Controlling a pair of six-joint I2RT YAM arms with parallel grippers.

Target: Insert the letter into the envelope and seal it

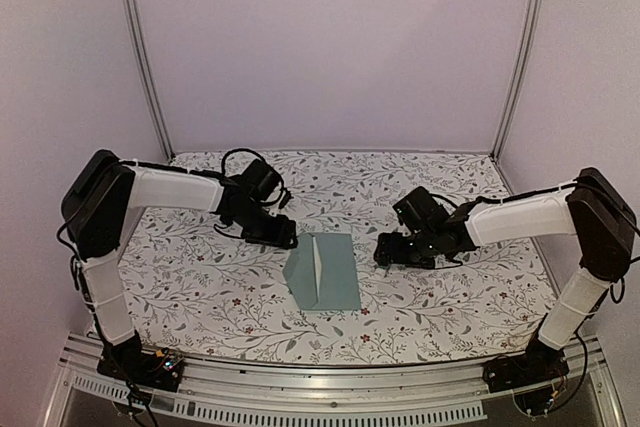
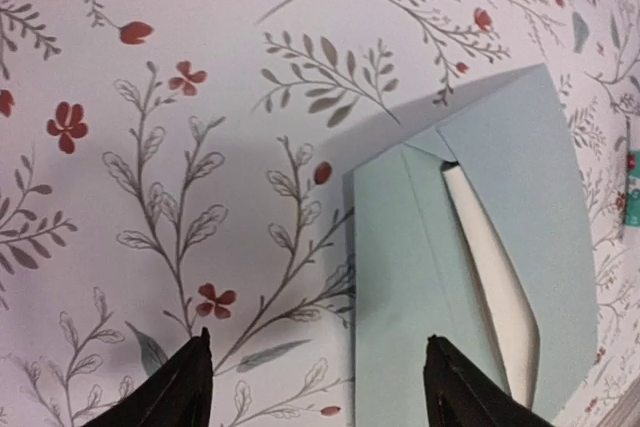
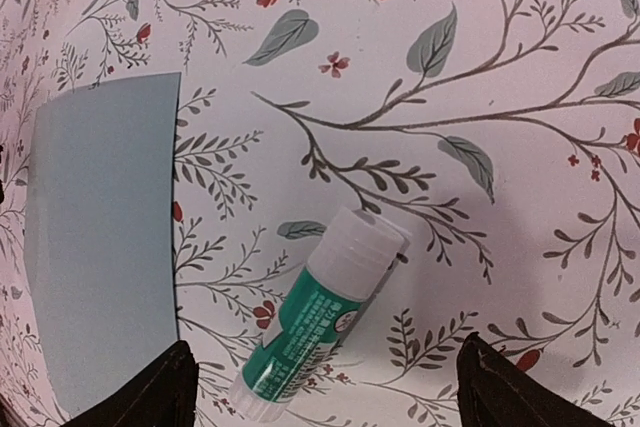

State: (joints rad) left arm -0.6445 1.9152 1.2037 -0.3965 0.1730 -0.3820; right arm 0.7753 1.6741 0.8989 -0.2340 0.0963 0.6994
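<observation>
Right wrist: glue stick (image 3: 318, 312) label too blurred to read; right pincer (image 3: 322, 347) and left pincer (image 2: 316, 347) spread.

You are looking at a robot lab test cell, not a home or an office. Plain pale walls (image 1: 330, 37) close the space on three sides, and bare aluminium posts (image 1: 140, 47) hold them at the corners. The left arm (image 1: 110, 237) and the right arm (image 1: 590, 247) are bolted on a metal rail (image 1: 330, 387), with loose black cables (image 1: 232, 154) on them. Only the flowered cloth (image 1: 200, 287) on the table looks domestic
</observation>
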